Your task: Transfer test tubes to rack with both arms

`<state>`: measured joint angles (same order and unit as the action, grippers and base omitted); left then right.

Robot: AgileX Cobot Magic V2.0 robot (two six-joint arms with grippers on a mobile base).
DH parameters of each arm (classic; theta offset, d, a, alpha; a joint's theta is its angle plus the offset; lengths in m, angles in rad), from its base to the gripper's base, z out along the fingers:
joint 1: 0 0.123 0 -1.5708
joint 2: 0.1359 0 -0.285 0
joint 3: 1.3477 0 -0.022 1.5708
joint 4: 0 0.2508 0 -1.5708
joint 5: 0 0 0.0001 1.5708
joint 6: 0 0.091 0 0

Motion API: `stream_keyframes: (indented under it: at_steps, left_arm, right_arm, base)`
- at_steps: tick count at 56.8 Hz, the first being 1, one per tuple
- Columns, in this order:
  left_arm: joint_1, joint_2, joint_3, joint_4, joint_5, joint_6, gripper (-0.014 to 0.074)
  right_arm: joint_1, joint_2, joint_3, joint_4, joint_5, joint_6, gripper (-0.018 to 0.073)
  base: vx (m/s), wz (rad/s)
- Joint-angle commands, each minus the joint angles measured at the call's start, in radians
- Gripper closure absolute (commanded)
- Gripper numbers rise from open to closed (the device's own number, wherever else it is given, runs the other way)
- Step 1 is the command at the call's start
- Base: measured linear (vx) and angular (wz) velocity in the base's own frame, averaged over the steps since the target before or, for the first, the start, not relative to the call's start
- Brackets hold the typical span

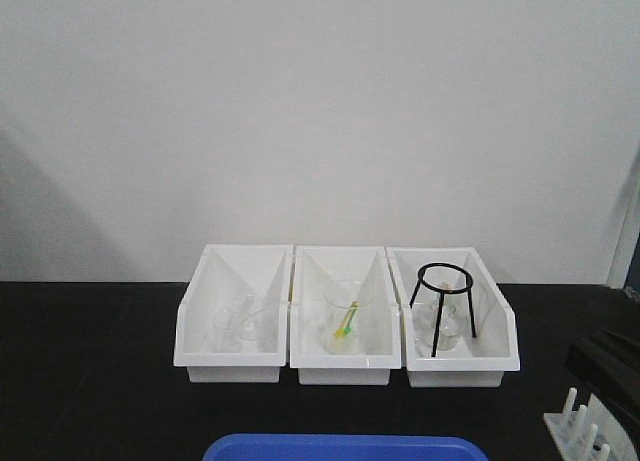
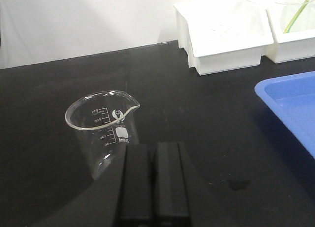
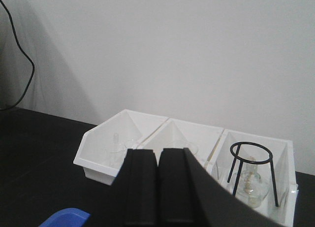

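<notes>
The white rack [image 1: 583, 429] with upright pegs shows at the bottom right edge of the front view, only partly in frame. I cannot make out any test tubes for certain; the left bin [image 1: 232, 361] holds small clear glassware. My left gripper [image 2: 153, 147] is shut and empty, low over the black table, just right of a clear glass beaker [image 2: 101, 131]. My right gripper [image 3: 158, 152] is shut and empty, raised and facing the three bins. Part of the right arm [image 1: 608, 366] shows above the rack.
Three white bins stand in a row at the back: the middle bin [image 1: 345, 366] holds a beaker with a yellow-green stick, the right bin [image 1: 462, 366] a black wire tripod [image 1: 440, 306] and glass flasks. A blue tray [image 1: 345, 448] lies at the front, also in the left wrist view [image 2: 295, 104].
</notes>
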<state>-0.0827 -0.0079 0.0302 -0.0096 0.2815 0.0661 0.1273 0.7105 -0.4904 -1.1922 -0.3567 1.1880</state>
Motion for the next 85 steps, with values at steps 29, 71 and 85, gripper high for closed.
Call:
stream_keyframes:
  at_steps: [29,71,85]
  left_arm:
    - [-0.006,-0.021,0.027,-0.002,-0.081,-0.008,0.0615]
    - [-0.006,-0.021,0.027,-0.002,-0.081,-0.008,0.0615]
    - [-0.006,-0.020,0.027,-0.002,-0.081,-0.008,0.0615]
  right_arm:
    - [-0.001,-0.004,-0.033,0.005,-0.015,-0.015,0.0566]
    - [-0.001,-0.726,0.530,1.143,0.338,-1.082,0.0566]
    - [-0.001,-0.720,0.532,1.120,0.410,-1.085,0.0566]
  base:
    - [0.00,0.00]
    - [0.00,0.00]
    - [0.00,0.00]
